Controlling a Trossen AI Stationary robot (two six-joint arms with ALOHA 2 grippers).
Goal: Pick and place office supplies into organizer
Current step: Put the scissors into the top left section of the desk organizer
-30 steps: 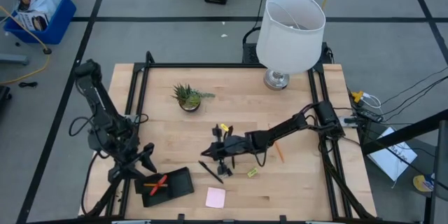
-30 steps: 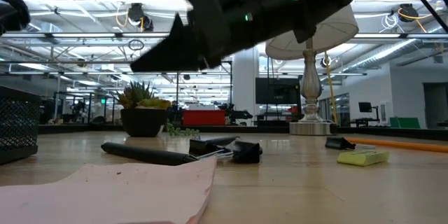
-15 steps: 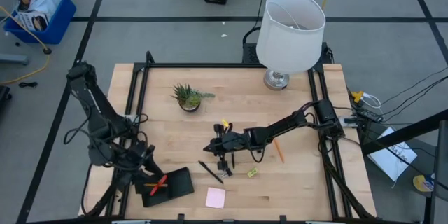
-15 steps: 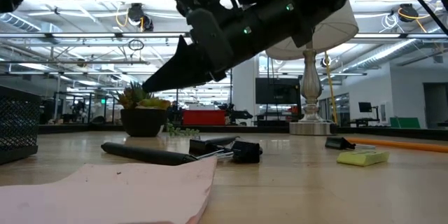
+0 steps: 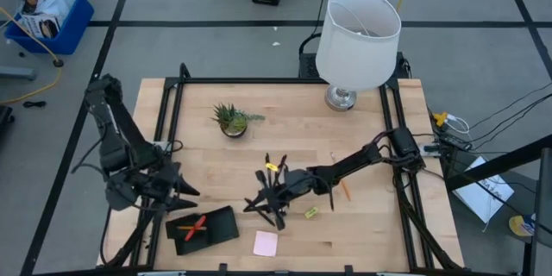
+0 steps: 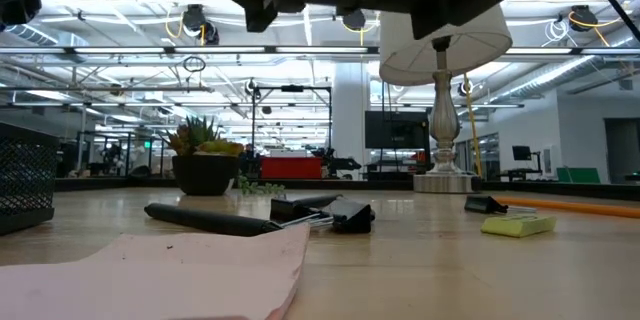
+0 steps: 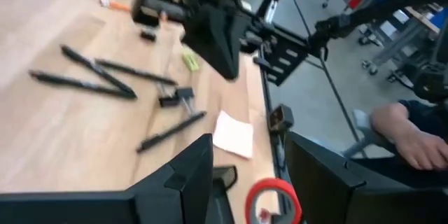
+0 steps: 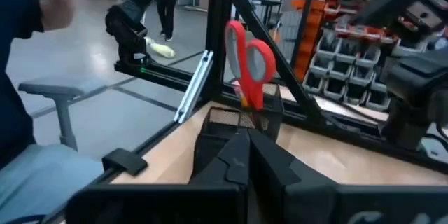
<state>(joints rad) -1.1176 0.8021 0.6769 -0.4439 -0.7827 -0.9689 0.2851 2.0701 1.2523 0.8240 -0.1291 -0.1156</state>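
The black organizer point(image 5: 211, 227) stands at the table's near left, with the red-handled scissors point(image 5: 194, 226) in it. Their handles stick up in the right wrist view point(image 8: 246, 63). My left gripper point(image 5: 183, 191) is open and empty just beyond the organizer. My right gripper point(image 5: 257, 202) is shut and hovers over a black pen point(image 6: 210, 220) and black clips point(image 6: 335, 215), and I see nothing in it. Three more pens point(image 5: 274, 165) lie farther back. The pink pad point(image 5: 266, 242), the yellow-green block point(image 5: 310, 212) and an orange pencil point(image 5: 343, 188) lie flat on the wood.
A potted plant point(image 5: 231, 119) stands at mid-table and a white-shaded lamp point(image 5: 355, 39) at the far right. A black frame point(image 5: 172, 112) borders the table. A person's hand point(image 7: 413, 147) shows beyond the near edge.
My right gripper has moved toward the table's near edge, from over the three pens to over the pen and clips. In the low view its fingers have left the picture upward.
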